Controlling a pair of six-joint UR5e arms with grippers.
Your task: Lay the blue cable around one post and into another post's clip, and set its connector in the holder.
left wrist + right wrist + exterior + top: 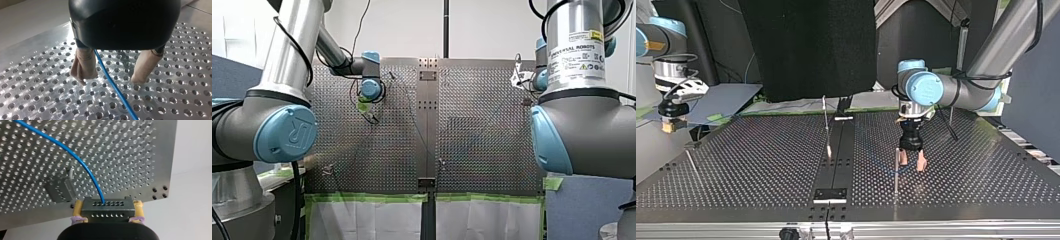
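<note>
Losing blue cable (121, 96) off frame ahead of left gripper (110, 80), spread wide astride it. Right gripper (108, 208) clamped on connector (107, 203), body cut off. Perforated table (37, 100); black curtain (806, 45) behind.

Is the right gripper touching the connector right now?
Touching. The right wrist view shows the yellow pads of the right gripper pressed against both ends of the connector, with no gap.
</note>
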